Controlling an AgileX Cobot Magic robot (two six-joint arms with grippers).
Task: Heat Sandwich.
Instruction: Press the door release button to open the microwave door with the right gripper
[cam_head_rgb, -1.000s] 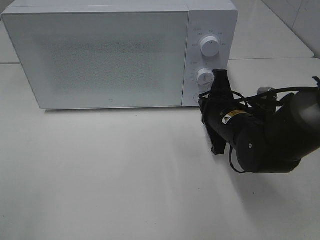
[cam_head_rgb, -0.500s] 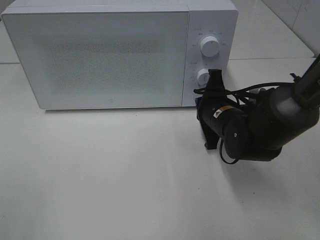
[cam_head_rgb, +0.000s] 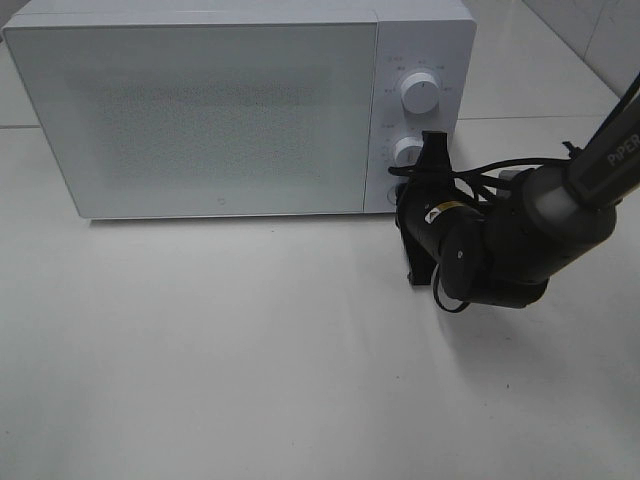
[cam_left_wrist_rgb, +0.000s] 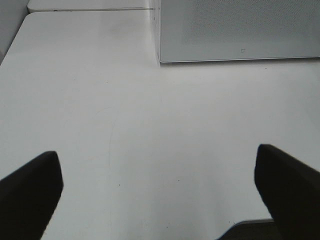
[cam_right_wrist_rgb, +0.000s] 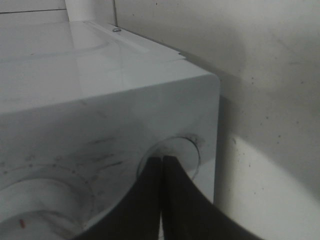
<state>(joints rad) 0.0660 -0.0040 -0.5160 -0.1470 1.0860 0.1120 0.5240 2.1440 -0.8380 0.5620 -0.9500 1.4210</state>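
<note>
The sandwich is out of view. The white microwave (cam_head_rgb: 200, 110) stands at the back of the table with its door closed. My right gripper (cam_head_rgb: 402, 196) is shut, and its joined tips (cam_right_wrist_rgb: 161, 159) rest against the round button (cam_right_wrist_rgb: 187, 150) at the bottom of the control panel, below the lower knob (cam_head_rgb: 408, 152). My left gripper (cam_left_wrist_rgb: 160, 185) is open over the bare white table (cam_left_wrist_rgb: 130, 125), with nothing between its dark fingers (cam_left_wrist_rgb: 30, 185); the microwave's lower corner (cam_left_wrist_rgb: 240, 30) lies ahead of it. The left arm does not show in the exterior high view.
An upper knob (cam_head_rgb: 419, 93) sits above the lower one on the panel. The right arm (cam_head_rgb: 520, 240) and its cables stretch in from the right edge. White table (cam_head_rgb: 250, 350) spreads in front of the microwave.
The right gripper has moved left and closer to the microwave's control panel, bringing its shut tips onto the bottom button. The door stays closed.
</note>
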